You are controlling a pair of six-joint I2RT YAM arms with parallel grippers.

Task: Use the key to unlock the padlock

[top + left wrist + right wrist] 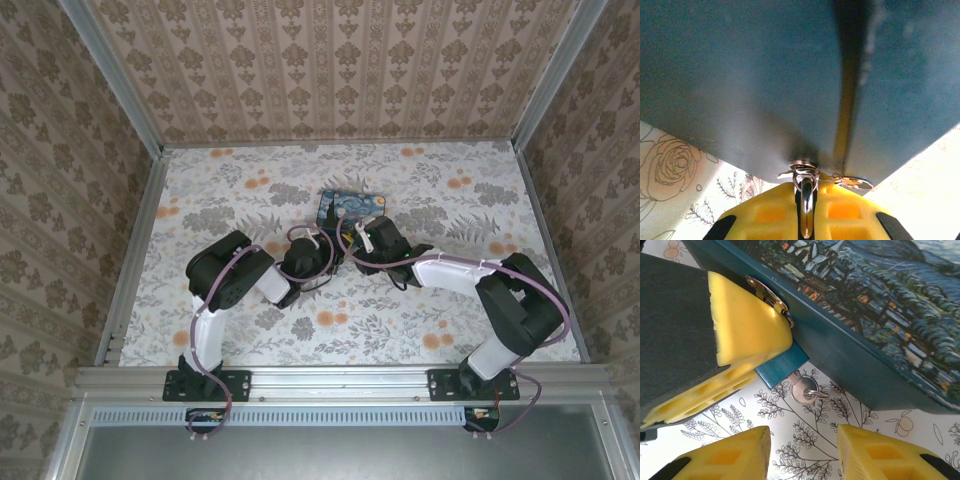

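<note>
Overhead, both arms reach to the middle of the flowered table and meet at the near side of a painted tin box.

The left gripper is pressed close to the box's dark teal wall. Its yellow fingers are drawn together, with only a narrow slit between them. A thin silvery piece of metal stands in that slit, just under the box's small metal hasp.

From the right wrist, the same gripper shows as a big yellow finger against the box's side. The padlock sticks out from under it as a small teal block, clamped and touching the box wall. The key is silvery, with a round head and a small ring. It juts from the padlock's lower end and sits just above the tablecloth.

The right gripper is partly open, with one yellow finger on each side of the view. The key lies beyond the gap between them, near but not touched by either one.
</note>
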